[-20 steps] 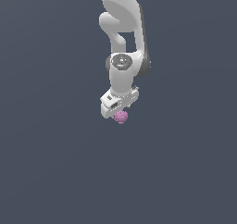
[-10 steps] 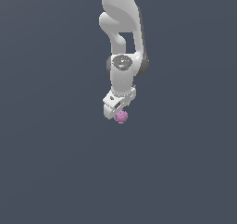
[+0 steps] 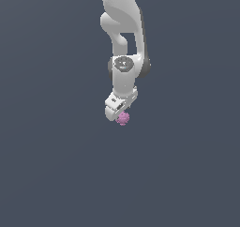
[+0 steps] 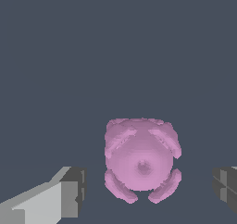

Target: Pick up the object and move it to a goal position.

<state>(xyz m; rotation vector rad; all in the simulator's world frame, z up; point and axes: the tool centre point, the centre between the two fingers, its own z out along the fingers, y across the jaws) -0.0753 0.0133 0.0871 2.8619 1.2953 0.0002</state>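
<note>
Wrist view: the pincer [image 4: 148, 190] stands wide apart, its dark fingertips [image 4: 76, 183] clear of the pink-purple knobbly lump [image 4: 141, 160], which sits between them untouched. Nothing is gripped. Exterior view: the lump [image 3: 123, 118] lies at the white pincer's [image 3: 117, 112] tip, toward 5 o'clock. The white arm [image 3: 124, 38] rises toward 12 o'clock.

All around me lies one flat slate-grey ground [image 3: 51, 165], evenly lit and unmarked. I see no seam dividing floor from wall, and the wrist view shows that same grey.
</note>
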